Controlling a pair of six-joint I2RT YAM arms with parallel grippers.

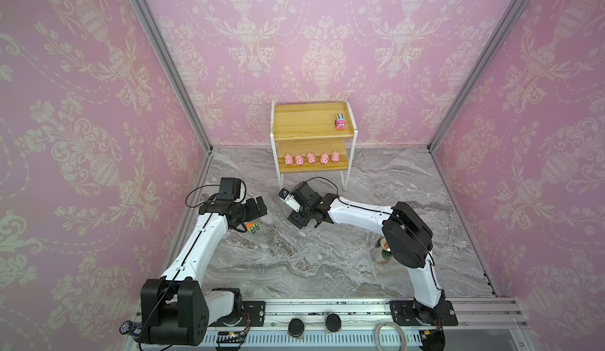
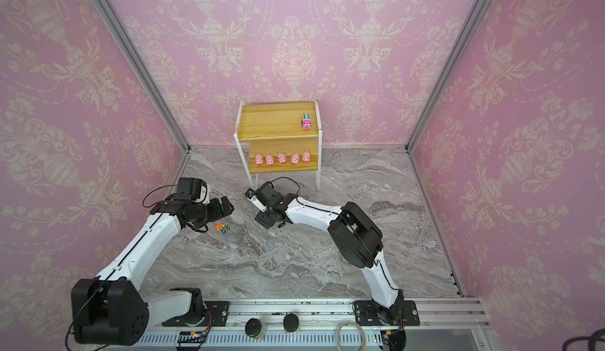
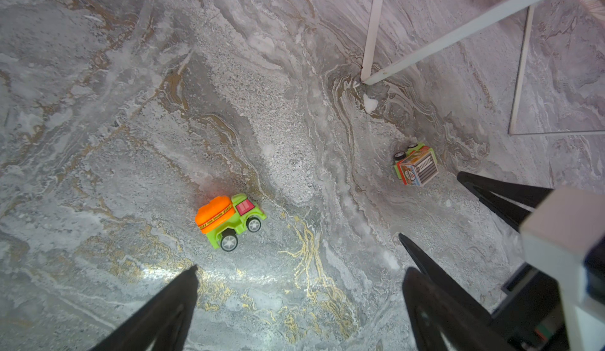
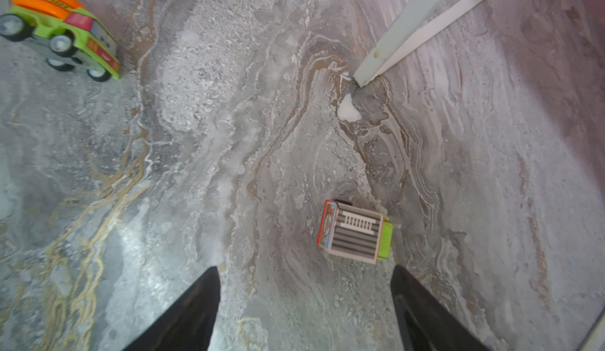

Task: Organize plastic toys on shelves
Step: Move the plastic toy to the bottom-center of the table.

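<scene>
Grey marbled worktop (image 1: 327,261), pink damask walls all round, and you are hovering both arms low in front of the shelves (image 1: 304,120). Five pink pigs (image 1: 311,158) are lining the lower board, and the pink-blue truck (image 1: 340,122) is sitting at the right end of the upper board. Two trucks are waiting on the worktop. The orange-green truck (image 3: 229,220) is lying on its side just ahead of your left end effector (image 3: 301,269), whose jaws are spread wide with nothing between them. The brown-green truck (image 4: 355,231) is lying near the rack's front leg (image 4: 370,74), just ahead of your right end effector (image 4: 304,267), jaws also apart and empty.

Careful here. That brown-green truck is sitting off-centre, close to one finger, and looking tipped over, so closing from here is likely clipping a corner and skidding it toward the leg. The orange one is on its side, so any nudge is risking a skid. Your end effectors are working near each other, so a wide reach is inviting a collision.
</scene>
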